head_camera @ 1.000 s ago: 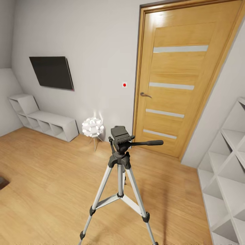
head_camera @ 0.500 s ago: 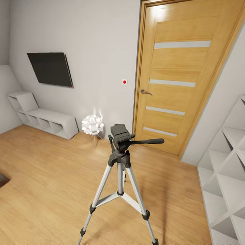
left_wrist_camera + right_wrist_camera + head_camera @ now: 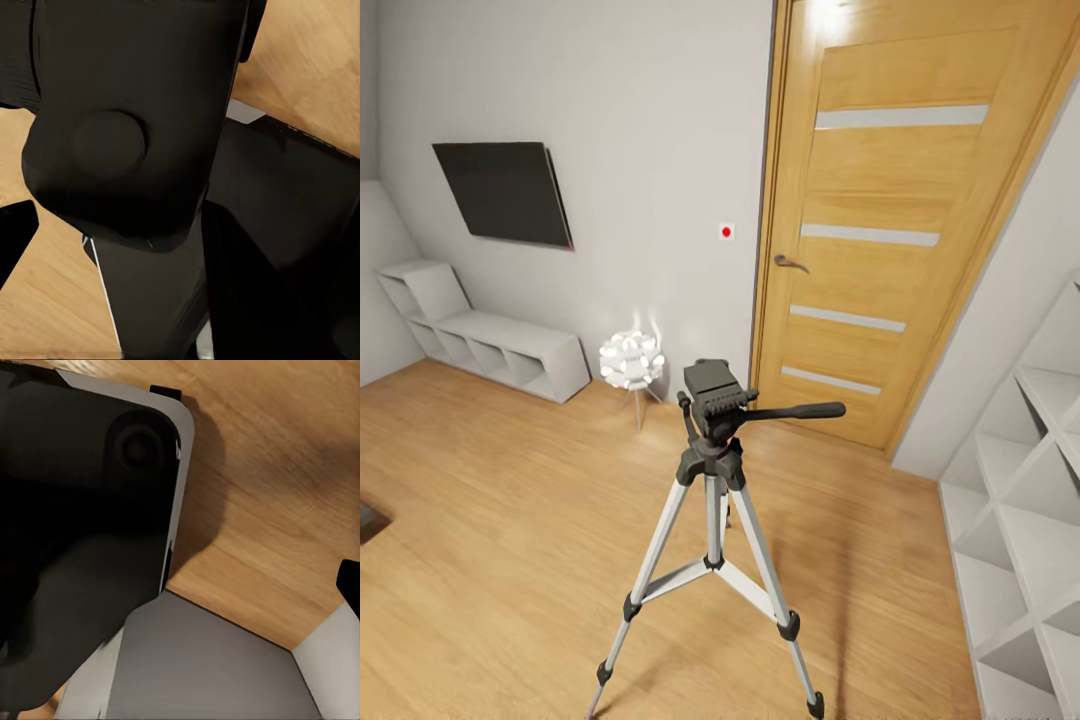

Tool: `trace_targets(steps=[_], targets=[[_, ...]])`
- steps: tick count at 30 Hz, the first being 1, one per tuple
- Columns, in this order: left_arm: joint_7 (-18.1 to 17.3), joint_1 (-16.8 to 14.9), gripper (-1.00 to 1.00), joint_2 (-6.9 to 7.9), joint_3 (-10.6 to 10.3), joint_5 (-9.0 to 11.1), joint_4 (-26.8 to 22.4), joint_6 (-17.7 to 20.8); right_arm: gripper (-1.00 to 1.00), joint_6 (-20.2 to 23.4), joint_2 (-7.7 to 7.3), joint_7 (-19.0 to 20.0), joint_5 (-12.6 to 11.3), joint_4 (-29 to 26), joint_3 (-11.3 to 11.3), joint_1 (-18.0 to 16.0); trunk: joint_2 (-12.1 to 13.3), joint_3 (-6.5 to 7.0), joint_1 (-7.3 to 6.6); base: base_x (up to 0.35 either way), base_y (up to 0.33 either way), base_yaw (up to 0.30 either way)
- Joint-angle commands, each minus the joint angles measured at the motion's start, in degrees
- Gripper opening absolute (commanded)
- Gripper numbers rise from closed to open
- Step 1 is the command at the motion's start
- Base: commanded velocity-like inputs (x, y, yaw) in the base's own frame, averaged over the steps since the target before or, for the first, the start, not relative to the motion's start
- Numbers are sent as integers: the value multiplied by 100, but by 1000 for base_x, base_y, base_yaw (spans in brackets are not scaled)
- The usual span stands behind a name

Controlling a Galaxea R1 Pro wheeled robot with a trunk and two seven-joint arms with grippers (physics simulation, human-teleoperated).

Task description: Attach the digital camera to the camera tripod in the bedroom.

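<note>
Hands first: neither wrist view settles whether the fingers are apart or together — dark robot bodywork crowds both, over wood plank floor (image 3: 270, 487). Head view, left to right: black wall TV (image 3: 502, 192), white cubby shelf (image 3: 490, 345), spiky-ball lamp (image 3: 632, 359), camera tripod (image 3: 712, 470) centre frame, head bare, oak door (image 3: 880, 220) behind. Approach step, I'd judge; next comes bringing the digital camera, unseen here, to that head.

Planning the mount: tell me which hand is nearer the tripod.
Cannot tell. The camera tripod stands centred ahead; both wrist cameras face dark robot bodywork over floor.
</note>
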Motion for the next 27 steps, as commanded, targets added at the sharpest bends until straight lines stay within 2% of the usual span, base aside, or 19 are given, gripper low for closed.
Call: trace_targets(steps=[1, 27], targets=[[-5, -4, -100, 4, -48, 52, -6, 209, 100, -34, -3, 11, 43, 18, -49, -8, -11, -20, 3, 0, 0, 0], [-91, -4, -100, -25, -44, 30, -18, 542, 100, -51, -3, 11, -33, 10, -66, -8, -11, -259, 3, 0, 0, 0]])
